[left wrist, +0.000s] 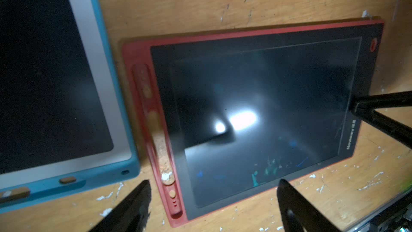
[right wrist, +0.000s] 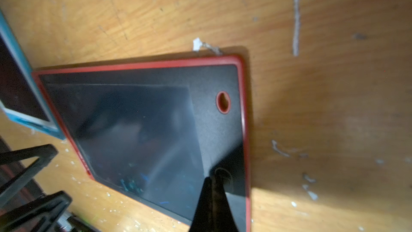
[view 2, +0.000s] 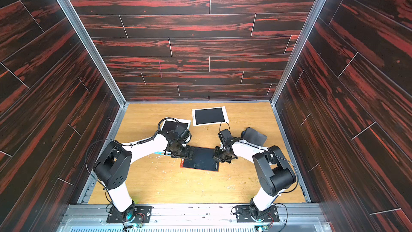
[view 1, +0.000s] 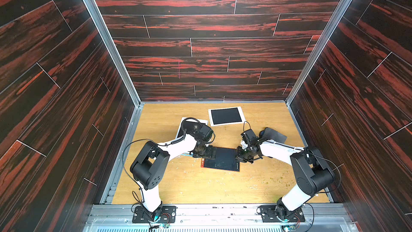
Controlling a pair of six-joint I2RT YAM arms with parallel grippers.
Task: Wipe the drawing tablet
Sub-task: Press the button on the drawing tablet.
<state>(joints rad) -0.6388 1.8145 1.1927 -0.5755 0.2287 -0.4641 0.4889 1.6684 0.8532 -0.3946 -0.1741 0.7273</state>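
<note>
Lying flat mid-way across the table [view 1: 189, 186], the red tablet [view 1: 223, 160] is flanked by both arms. Clenched and empty, the right gripper [right wrist: 214, 181] is set tip-down on its dark border; the left gripper [left wrist: 214, 183] is spread wide, nothing held. Unpinned, the red tablet could be skidded into the blue tablet [left wrist: 66, 85]. Faint blue-green marks [left wrist: 267, 168] are shown clearly only by wrist views, and the dark cloth [view 1: 275, 135] only from above.

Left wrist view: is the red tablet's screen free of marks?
No, teal and blue scribbles show on the dark screen of the red tablet, along its lower long edge.
</note>
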